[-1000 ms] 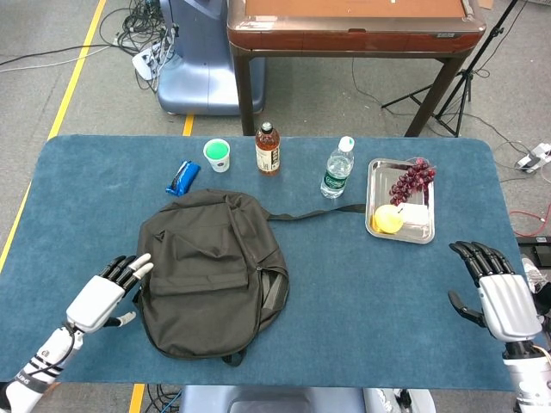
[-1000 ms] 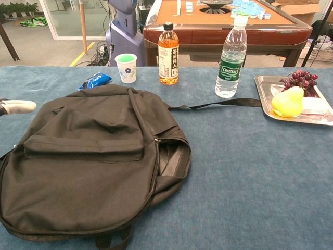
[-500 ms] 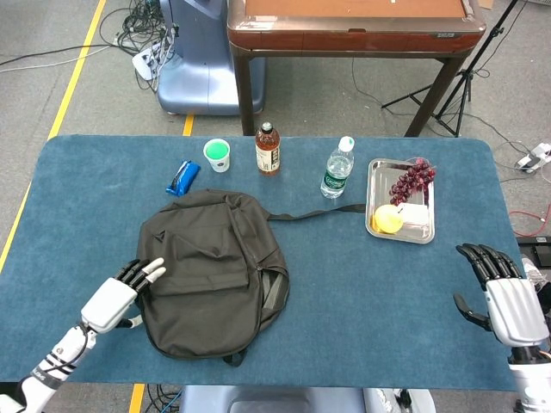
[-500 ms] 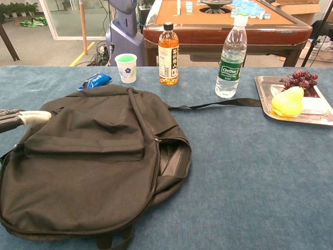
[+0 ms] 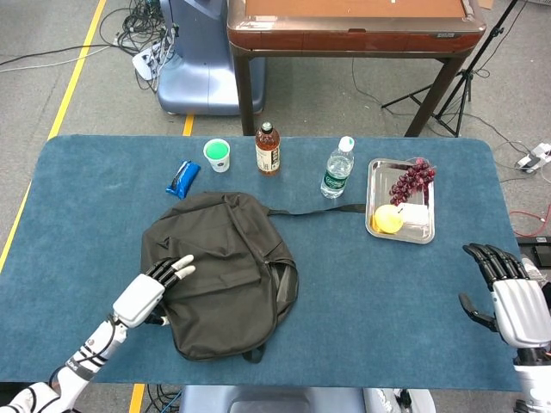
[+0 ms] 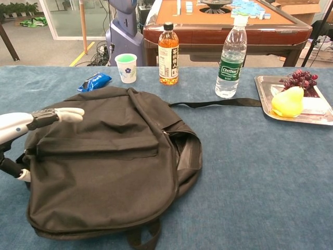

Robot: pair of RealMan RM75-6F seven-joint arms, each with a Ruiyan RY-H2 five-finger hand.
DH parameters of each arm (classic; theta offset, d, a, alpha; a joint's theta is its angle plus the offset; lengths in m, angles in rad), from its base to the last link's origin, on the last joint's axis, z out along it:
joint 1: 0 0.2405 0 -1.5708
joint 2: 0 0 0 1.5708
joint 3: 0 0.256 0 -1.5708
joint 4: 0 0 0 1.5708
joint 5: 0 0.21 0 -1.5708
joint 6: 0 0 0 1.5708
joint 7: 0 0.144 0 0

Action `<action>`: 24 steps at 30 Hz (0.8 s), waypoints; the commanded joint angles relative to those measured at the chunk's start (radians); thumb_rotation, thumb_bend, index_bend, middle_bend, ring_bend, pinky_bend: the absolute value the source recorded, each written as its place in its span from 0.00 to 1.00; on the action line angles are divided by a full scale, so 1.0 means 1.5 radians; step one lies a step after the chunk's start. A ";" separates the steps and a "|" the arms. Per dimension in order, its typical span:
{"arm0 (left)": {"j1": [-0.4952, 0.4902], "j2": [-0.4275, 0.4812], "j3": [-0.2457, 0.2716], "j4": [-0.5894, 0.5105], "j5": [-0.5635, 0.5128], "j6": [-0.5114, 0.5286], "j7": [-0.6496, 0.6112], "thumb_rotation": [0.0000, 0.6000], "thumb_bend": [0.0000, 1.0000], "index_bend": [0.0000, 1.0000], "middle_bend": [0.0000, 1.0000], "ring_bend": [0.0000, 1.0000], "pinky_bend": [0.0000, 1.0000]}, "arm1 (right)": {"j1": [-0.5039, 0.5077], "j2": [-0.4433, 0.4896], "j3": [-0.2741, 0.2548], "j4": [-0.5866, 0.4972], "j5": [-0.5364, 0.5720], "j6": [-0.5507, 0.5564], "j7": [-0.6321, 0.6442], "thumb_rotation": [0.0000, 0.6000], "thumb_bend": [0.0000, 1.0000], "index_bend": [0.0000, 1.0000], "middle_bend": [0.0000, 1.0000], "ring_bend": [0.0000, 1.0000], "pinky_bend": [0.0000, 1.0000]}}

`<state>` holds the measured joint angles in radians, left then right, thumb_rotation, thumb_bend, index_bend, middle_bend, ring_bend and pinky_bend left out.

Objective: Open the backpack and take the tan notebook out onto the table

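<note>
A black backpack [image 5: 219, 271] lies flat on the blue table, its zipper gaping a little along the right side [image 6: 184, 151]. The tan notebook is not visible. My left hand [image 5: 155, 291] rests on the backpack's left edge with its fingers stretched out over the fabric, the fingertips [image 6: 70, 112] showing at the left of the chest view. It holds nothing. My right hand [image 5: 506, 288] hovers open, fingers spread, near the table's right edge, far from the backpack. A strap [image 5: 314, 209] trails from the bag toward the right.
Behind the backpack stand a blue packet [image 5: 182, 178], a green-filled cup [image 5: 217, 155], a tea bottle [image 5: 268, 149] and a water bottle [image 5: 337, 168]. A metal tray [image 5: 424, 234] at the right holds grapes and a yellow fruit. A wooden table stands beyond the far edge.
My left hand has moved right onto the backpack and pushed it to the right; the bag has bunched up and its opening gapes wider. The right hand drifted slightly to the right.
</note>
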<state>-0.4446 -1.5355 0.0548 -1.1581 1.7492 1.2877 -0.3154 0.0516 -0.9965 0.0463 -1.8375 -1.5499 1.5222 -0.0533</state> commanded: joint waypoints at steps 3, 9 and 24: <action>-0.013 0.009 -0.007 -0.028 -0.015 -0.009 -0.014 1.00 0.36 0.27 0.04 0.02 0.04 | 0.000 0.000 0.001 0.002 0.003 -0.002 0.001 1.00 0.33 0.15 0.15 0.11 0.17; -0.016 0.028 -0.019 -0.073 -0.058 -0.034 -0.016 1.00 0.59 0.41 0.04 0.03 0.04 | 0.004 -0.004 0.004 0.007 0.007 -0.008 0.004 1.00 0.33 0.15 0.15 0.11 0.18; -0.001 0.050 -0.105 -0.194 -0.214 -0.059 -0.019 1.00 0.68 0.71 0.47 0.38 0.19 | 0.029 -0.006 0.002 0.005 -0.005 -0.048 -0.006 1.00 0.33 0.15 0.15 0.11 0.19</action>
<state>-0.4472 -1.4742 -0.0772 -1.4180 1.4619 1.2135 -0.3293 0.0885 -1.0066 0.0515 -1.8272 -1.5517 1.4585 -0.0584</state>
